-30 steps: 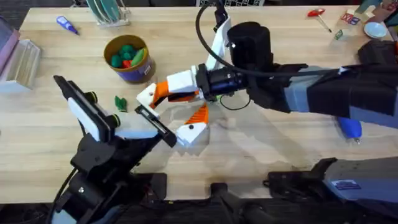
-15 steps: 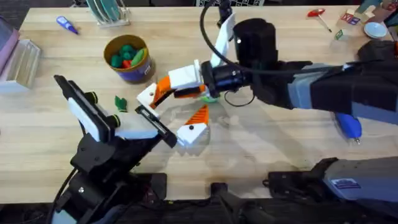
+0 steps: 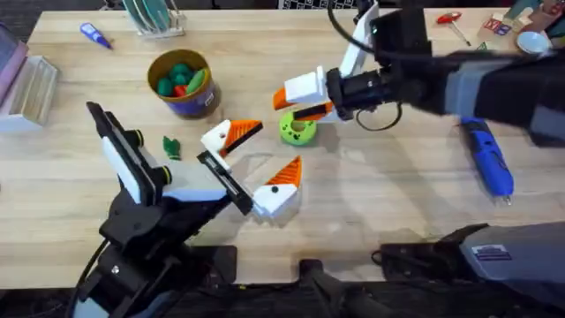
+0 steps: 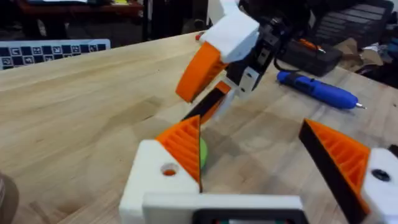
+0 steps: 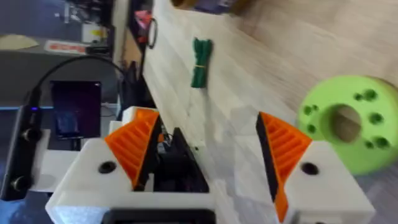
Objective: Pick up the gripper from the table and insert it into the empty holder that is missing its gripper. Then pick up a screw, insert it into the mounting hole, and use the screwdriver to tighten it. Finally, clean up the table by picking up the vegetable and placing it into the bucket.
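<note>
While spread wide with nothing between its 2 orange-padded fingers, left gripper (image 3: 254, 162) rests low over the table's middle, nearer the front edge; in the left wrist view, both white finger blocks (image 4: 165, 180) carry ribbed orange wedges, with bare wood between them. Right gripper (image 3: 303, 99) hangs farther back and right of centre, reached in from the right side, fingers parted to a moderate gap and holding nothing; seen from its own camera (image 5: 202, 155), a ribbed orange pad sits on each white mount. Just beside and under that gripper lies a lime-green disc (image 3: 297, 129) with holes, flat on the wood. Toward the right edge lies the screwdriver (image 3: 487, 161), blue, on its side, thin bit pointing to the front edge, well apart from both grippers. Near the back left stands the bucket (image 3: 183, 84), yellow-rimmed, with green and red toys inside. Between bucket and left arm lies the vegetable (image 3: 171, 147), small and dark green, on bare table. No holder lacks a pad; no loose orange wedge made out on the table.
</note>
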Robot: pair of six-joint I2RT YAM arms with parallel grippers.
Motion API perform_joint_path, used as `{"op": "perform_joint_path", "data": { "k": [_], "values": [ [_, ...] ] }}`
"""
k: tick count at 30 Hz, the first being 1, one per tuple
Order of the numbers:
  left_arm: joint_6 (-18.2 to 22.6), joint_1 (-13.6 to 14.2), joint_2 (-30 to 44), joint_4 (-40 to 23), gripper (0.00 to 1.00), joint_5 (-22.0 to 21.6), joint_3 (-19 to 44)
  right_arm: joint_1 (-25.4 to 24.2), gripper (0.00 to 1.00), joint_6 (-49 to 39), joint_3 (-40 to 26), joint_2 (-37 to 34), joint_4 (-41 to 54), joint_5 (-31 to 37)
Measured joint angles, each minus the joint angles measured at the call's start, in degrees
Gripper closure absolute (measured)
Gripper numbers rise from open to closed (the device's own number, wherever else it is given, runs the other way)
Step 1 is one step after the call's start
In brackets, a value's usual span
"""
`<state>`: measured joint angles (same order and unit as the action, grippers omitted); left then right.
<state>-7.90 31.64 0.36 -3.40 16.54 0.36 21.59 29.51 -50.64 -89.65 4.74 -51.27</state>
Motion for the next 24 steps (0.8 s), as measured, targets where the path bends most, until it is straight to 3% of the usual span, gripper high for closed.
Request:
{"op": "perform_joint_path", "data": {
  "k": [5, 8, 16, 24],
  "values": [
    [0.3, 0.0, 0.0, 0.1, 0.015, 1.8, 0.0, -0.6, 0.097, -12.6, -7.6, 0.0, 19.1, 7.9],
    [0.7, 0.0, 0.0, 0.2, 0.015, 2.4, 0.0, -0.2, 0.096, -19.3, -10.7, 0.0, 25.1, 15.0],
    [1.9, 0.0, 0.0, 0.2, 0.015, 4.6, 0.0, 5.3, 0.094, -31.3, -11.4, 0.0, 29.7, 31.4],
    [1.9, 0.0, 0.0, 0.2, 0.016, 5.0, 0.0, 9.4, 0.094, -34.2, -11.4, 0.0, 28.3, 37.3]
  ]
}}
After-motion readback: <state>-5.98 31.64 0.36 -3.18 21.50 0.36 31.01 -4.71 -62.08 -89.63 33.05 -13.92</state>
